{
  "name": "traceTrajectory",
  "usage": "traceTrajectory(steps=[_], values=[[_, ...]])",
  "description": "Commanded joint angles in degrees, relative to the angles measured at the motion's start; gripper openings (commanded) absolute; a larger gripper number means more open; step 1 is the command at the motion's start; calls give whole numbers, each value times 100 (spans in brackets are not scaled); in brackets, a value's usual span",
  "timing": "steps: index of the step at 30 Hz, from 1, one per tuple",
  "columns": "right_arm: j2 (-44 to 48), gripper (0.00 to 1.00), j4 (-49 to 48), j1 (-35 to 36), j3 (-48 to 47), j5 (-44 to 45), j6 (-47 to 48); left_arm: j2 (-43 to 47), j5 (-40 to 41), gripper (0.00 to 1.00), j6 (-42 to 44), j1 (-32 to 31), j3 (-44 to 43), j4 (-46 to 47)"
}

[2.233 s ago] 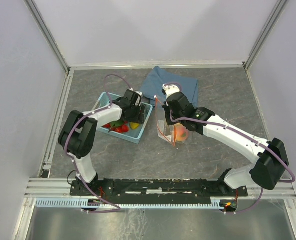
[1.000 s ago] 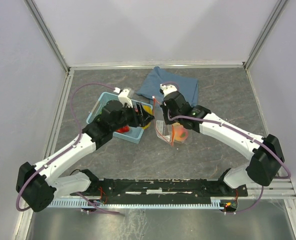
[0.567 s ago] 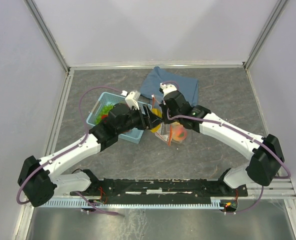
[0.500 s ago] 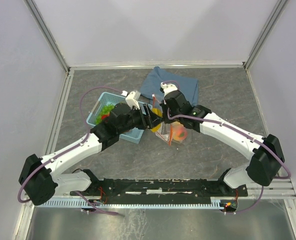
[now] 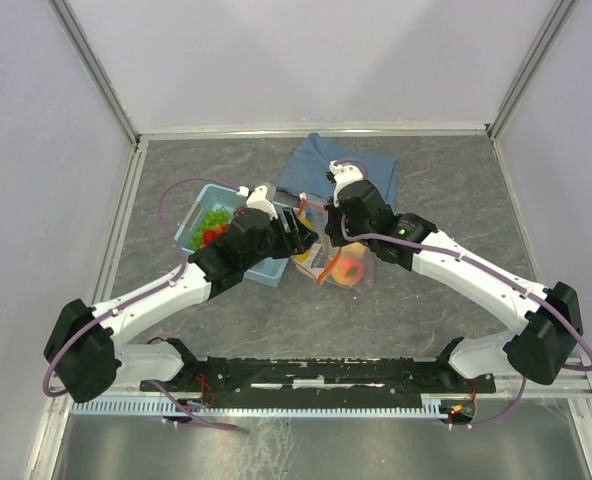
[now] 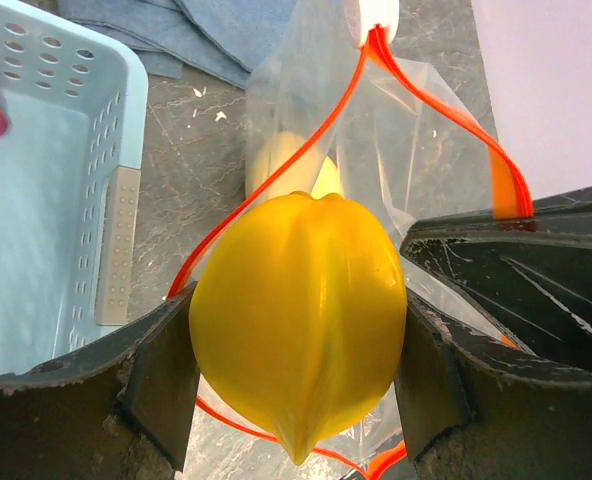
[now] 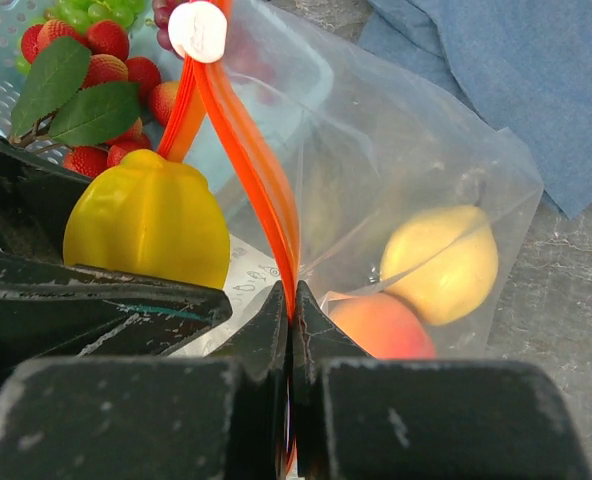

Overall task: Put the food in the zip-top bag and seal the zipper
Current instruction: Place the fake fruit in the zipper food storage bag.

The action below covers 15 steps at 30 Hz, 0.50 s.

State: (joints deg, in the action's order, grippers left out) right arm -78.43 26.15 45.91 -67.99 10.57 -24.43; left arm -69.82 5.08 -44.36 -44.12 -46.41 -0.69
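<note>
Grey stone-patterned table (image 5: 446,170) carries the zip-top bag (image 5: 334,262) at centre frame, a peach (image 7: 381,325) inside. The right gripper (image 7: 289,318) pinches its zipper (image 7: 241,140), likely to hold the mouth open, while the left gripper (image 6: 296,390), clamped on a yellow fruit (image 6: 298,300), poises it there. Basket (image 6: 116,150) of lychees and grapes at left, blue cloth (image 5: 326,165) above: neither obstructs.

The yellow fruit (image 6: 298,320) hides part of the zip-top bag (image 6: 426,160); basket (image 6: 116,150) runs off-frame.
</note>
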Motion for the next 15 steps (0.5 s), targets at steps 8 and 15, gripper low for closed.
traceTrajectory(steps=[8,15], values=[[99,2,-462,32,26,-530,-301,-311,469,41,-91,-253,-497,-45],[173,2,-516,33,133,-600,-396,-398,1105,62,-257,-484,-613,51]])
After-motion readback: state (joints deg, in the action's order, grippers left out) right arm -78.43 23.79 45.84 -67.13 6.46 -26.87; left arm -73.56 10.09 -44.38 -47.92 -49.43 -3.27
